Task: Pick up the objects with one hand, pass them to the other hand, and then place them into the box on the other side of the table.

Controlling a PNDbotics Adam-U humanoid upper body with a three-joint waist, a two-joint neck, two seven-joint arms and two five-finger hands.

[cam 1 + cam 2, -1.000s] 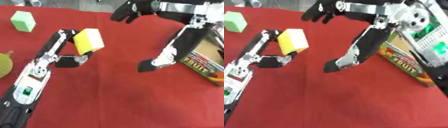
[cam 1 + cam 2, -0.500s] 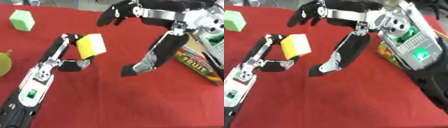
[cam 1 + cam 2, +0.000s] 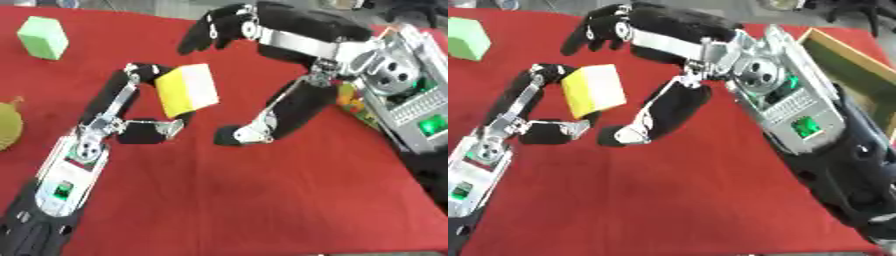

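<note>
Left eye view shows the left hand (image 3: pixel 131 117) holding the yellow block (image 3: pixel 186 91) above the red table (image 3: pixel 262 200), pinched between fingers on its far upper side and a thumb under its lower edge. The right hand (image 3: pixel 262 107) is spread wide just to the block's right, fingers arched over its top and thumb low beside it, not touching. So the block lies leftward of that open palm. The box (image 3: pixel 850 70) is mostly hidden behind the right arm; a green block (image 3: pixel 44 37) sits far left.
</note>
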